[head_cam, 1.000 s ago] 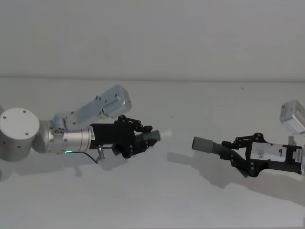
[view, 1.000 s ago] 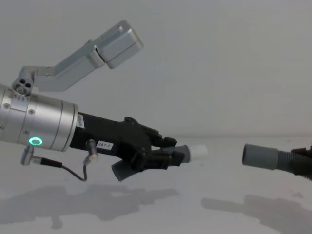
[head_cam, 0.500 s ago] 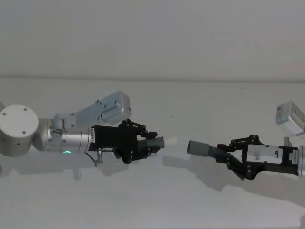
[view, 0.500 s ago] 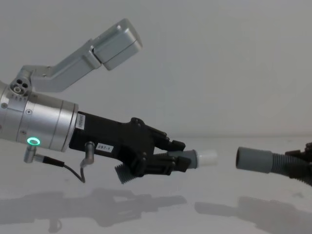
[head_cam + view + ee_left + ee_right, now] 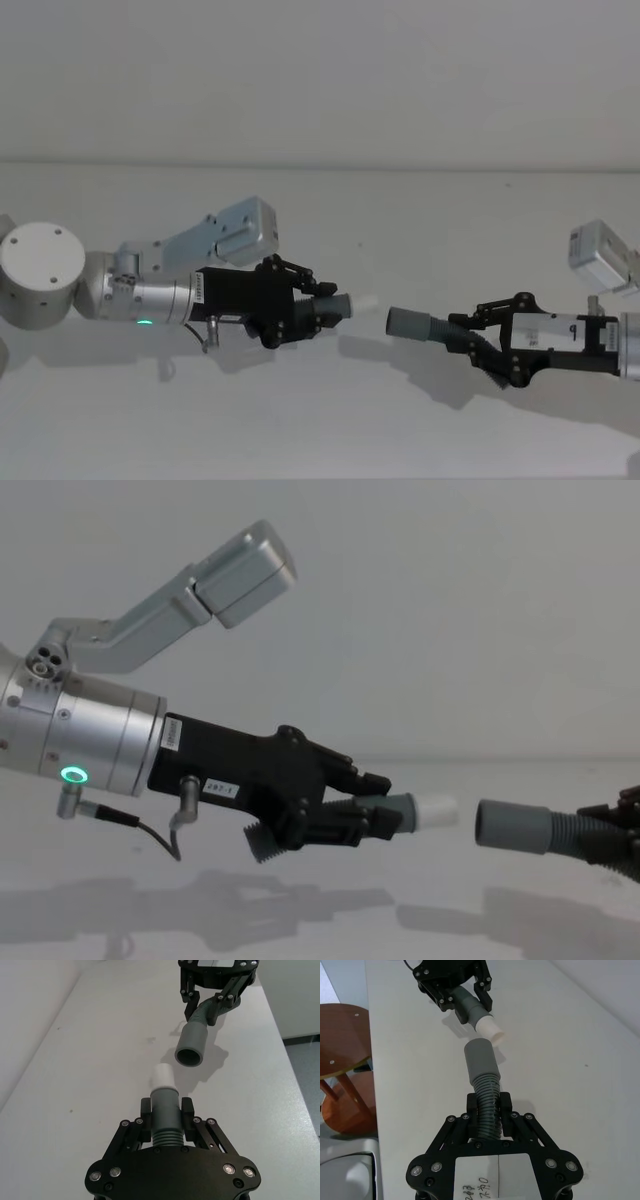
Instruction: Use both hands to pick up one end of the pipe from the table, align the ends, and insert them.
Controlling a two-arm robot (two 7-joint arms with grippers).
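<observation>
My left gripper (image 5: 312, 312) is shut on the short ribbed pipe piece (image 5: 165, 1112), whose narrow white tip (image 5: 437, 808) points to the right. My right gripper (image 5: 482, 340) is shut on the ribbed part of the longer piece (image 5: 488, 1102), and its smooth grey cuff (image 5: 408, 323) points left. Both pieces hang above the white table (image 5: 420, 220). The two ends face each other across a small gap, the white tip (image 5: 163, 1076) just short of the cuff's open mouth (image 5: 190, 1056) and slightly off its axis. In the chest view the cuff (image 5: 512, 826) sits a little lower than the tip.
Shadows of both arms lie on the table below them. A round wooden stool (image 5: 340, 1055) stands beyond the table's edge in the right wrist view. A plain white wall (image 5: 320, 80) rises behind the table.
Both grippers have moved toward each other with their pieces, and the gap between white tip and grey cuff has shrunk. Both have also come lower and nearer to me.
</observation>
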